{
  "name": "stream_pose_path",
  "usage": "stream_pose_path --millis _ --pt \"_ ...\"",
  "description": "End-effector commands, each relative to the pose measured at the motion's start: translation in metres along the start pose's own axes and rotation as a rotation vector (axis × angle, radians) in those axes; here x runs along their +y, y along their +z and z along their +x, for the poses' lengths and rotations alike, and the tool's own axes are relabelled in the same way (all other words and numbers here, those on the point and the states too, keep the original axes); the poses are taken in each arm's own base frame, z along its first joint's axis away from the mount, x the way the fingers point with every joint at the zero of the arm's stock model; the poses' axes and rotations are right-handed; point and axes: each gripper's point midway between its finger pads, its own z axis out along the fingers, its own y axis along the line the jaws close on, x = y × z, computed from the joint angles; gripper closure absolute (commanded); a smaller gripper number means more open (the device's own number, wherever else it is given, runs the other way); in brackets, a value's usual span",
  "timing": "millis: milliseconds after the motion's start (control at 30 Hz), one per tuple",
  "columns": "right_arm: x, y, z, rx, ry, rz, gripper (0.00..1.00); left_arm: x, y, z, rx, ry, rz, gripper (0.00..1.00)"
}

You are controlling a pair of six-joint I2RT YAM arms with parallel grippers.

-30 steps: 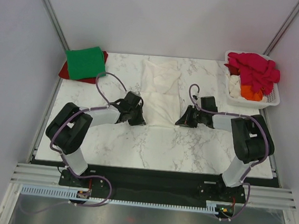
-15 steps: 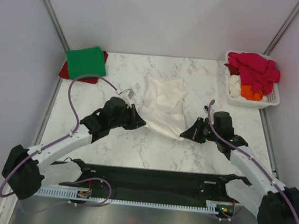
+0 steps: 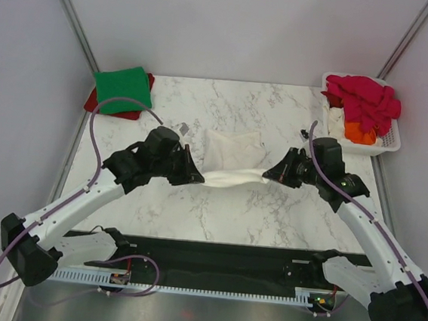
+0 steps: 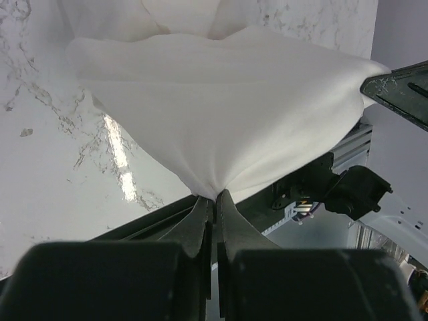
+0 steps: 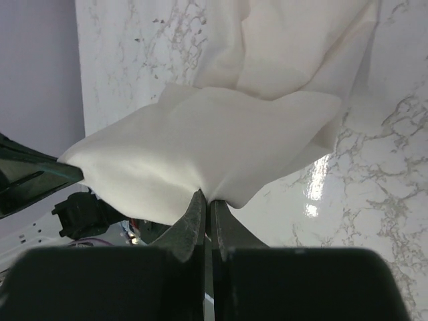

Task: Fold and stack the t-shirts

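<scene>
The white t-shirt (image 3: 233,153) hangs stretched between both grippers above the middle of the table; its far part rests on the marble. No red print shows. My left gripper (image 3: 195,176) is shut on the shirt's left near edge (image 4: 221,127). My right gripper (image 3: 267,175) is shut on its right near edge (image 5: 200,144). A folded green t-shirt (image 3: 121,89) lies on a red one (image 3: 92,102) at the back left. Magenta (image 3: 364,99), orange (image 3: 360,133) and white cloth sit in the basket.
The white slatted basket (image 3: 389,142) stands at the back right corner. The marble table (image 3: 216,214) has grey walls on both sides and a black rail along its near edge.
Both grippers have lifted the shirt's near edge off the table and carried it up and toward the front, pulling it taut between them. The arms have stretched out.
</scene>
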Motion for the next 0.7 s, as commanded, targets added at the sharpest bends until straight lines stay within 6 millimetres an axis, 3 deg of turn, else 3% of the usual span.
stream_pose_path --millis 0,200,333,367,400,433,467,500,533,567,600,633,667 --pt "-0.007 0.006 -0.023 -0.034 -0.032 0.089 1.00 0.007 0.000 -0.011 0.019 0.015 -0.088 0.97" --pt "-0.014 0.029 -0.048 -0.034 -0.033 0.147 1.00 0.011 0.023 -0.040 0.054 0.020 -0.119 0.97" --pt "-0.023 0.054 -0.067 -0.027 -0.024 0.174 1.00 0.017 0.046 -0.071 0.068 0.025 -0.139 0.96" --pt "-0.030 0.068 -0.074 -0.010 -0.013 0.194 1.00 0.015 0.046 -0.090 0.044 0.019 -0.129 0.96" --pt "-0.033 0.076 -0.080 -0.007 -0.008 0.202 1.00 0.028 0.068 -0.095 0.082 0.006 -0.167 0.96" --pt "-0.039 0.085 -0.091 -0.018 0.000 0.210 0.99 0.034 0.076 -0.104 0.088 0.020 -0.175 0.96" --pt "-0.053 0.106 -0.101 0.002 0.023 0.242 0.99 0.032 0.082 -0.126 0.071 0.007 -0.155 0.96" --pt "-0.059 0.117 -0.108 0.008 0.035 0.252 0.98 0.051 0.112 -0.127 0.128 -0.016 -0.188 0.93" --pt "-0.070 0.130 -0.123 -0.014 0.046 0.268 0.84 0.060 0.131 -0.133 0.158 -0.007 -0.191 0.88" --pt "-0.085 0.163 -0.139 0.001 0.053 0.278 0.72 0.055 0.138 -0.162 0.126 -0.008 -0.166 0.83" --pt "-0.099 0.179 -0.144 0.038 0.050 0.308 0.67 0.087 0.185 -0.154 0.221 -0.028 -0.189 0.77" --pt "-0.121 0.213 -0.173 0.050 0.076 0.344 0.47 0.086 0.204 -0.164 0.245 0.004 -0.129 0.35" --pt "-0.127 0.227 -0.180 0.087 0.089 0.331 0.33 0.055 0.200 -0.197 0.224 0.048 -0.070 0.01"
